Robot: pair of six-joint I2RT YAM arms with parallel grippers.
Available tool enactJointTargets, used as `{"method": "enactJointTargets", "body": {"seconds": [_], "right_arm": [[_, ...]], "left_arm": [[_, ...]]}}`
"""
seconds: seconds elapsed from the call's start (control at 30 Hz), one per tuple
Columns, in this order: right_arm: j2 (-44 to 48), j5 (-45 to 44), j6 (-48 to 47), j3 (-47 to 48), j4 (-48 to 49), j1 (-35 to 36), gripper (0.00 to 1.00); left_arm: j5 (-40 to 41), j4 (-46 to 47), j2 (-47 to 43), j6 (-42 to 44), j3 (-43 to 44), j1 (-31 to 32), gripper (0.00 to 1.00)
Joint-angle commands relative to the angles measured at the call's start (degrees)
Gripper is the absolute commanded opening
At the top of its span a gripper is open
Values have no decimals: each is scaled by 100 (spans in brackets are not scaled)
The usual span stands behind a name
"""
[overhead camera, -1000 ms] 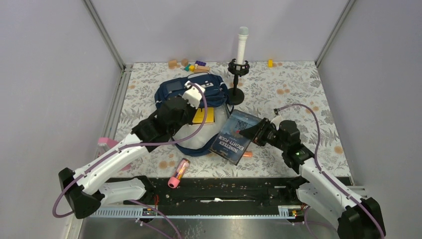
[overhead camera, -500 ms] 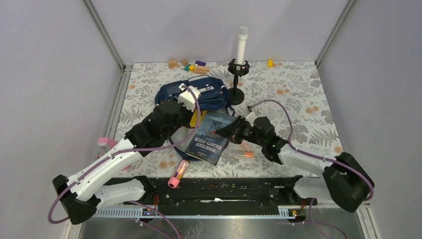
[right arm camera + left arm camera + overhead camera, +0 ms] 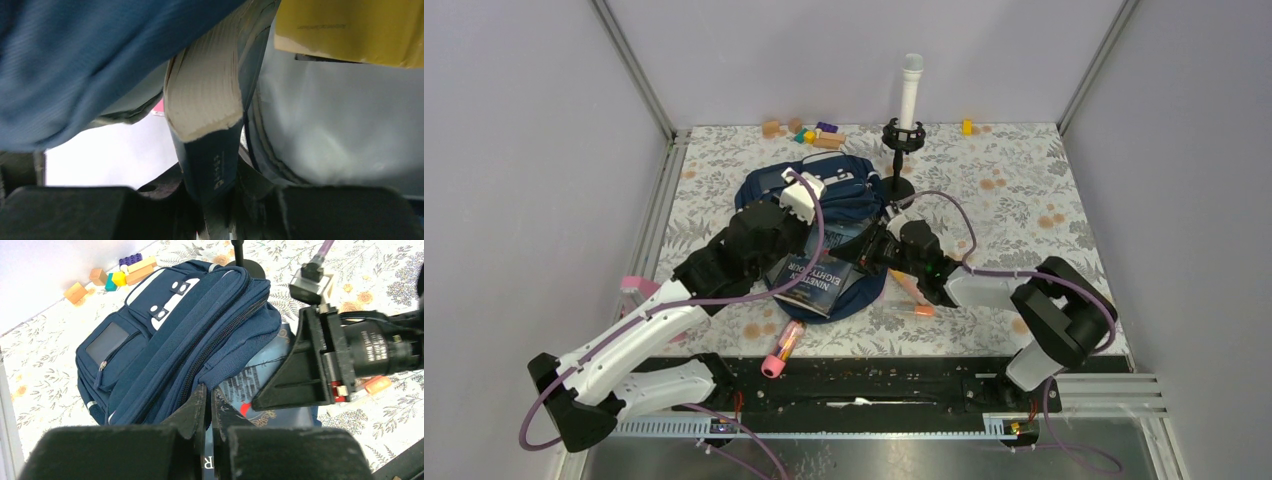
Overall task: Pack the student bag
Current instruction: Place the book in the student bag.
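HIDDEN: book [image 3: 816,283] far end under bag [image 3: 854,192] flap | BAG: left of centre, long axis 12–6, mouth toward 6 | left gripper [image 3: 209,401]: closed at flap edge | right gripper [image 3: 871,252]: clamps book

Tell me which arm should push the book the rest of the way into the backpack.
Right, probably. The right claw grips the book, which is partly inside the backpack. The left claw is shut on the backpack's edge, apparently holding the opening up, so it looks busy.
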State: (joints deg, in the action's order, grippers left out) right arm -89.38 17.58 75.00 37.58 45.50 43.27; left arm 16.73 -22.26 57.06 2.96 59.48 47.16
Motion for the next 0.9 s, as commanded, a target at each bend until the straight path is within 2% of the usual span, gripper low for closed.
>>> {"method": "enactJointTargets", "body": {"seconds": [0.0, 0.13, 0.23, 0.37, 0.43, 0.5, 0.6, 0.67, 0.87], "right_arm": [[-351, -1, -127, 637, 545, 57, 0], [-887, -11, -310, 980, 558, 56, 0], [-1160, 122, -857, 1581, -35, 59, 0], [-1295, -247, -1421, 1919, -714, -28, 0], [-1343, -434, -1565, 1903, -814, -120, 13], [-1429, -493, -1729, 1918, -817, -191, 33], [-1642, -142, -1984, 2191, -1100, -287, 54], [-1700, -89, -2138, 2275, -1254, -311, 60], [-1214, -566, -2761, 1915, -1747, -336, 68]], "left_arm": [[-55, 983, -327, -30, 175, 13, 0], [-20, 983, -317, 7, 178, 13, 0], [-20, 979, -300, 19, 177, 13, 0], [-10, 975, -290, 38, 175, 13, 0], [2, 976, -298, 42, 178, 13, 0], [4, 976, -296, 47, 171, 13, 0], [-5, 969, -298, 46, 169, 13, 0], [-5, 969, -308, 55, 164, 13, 0], [76, 984, -318, 99, 151, 13, 0]]}}
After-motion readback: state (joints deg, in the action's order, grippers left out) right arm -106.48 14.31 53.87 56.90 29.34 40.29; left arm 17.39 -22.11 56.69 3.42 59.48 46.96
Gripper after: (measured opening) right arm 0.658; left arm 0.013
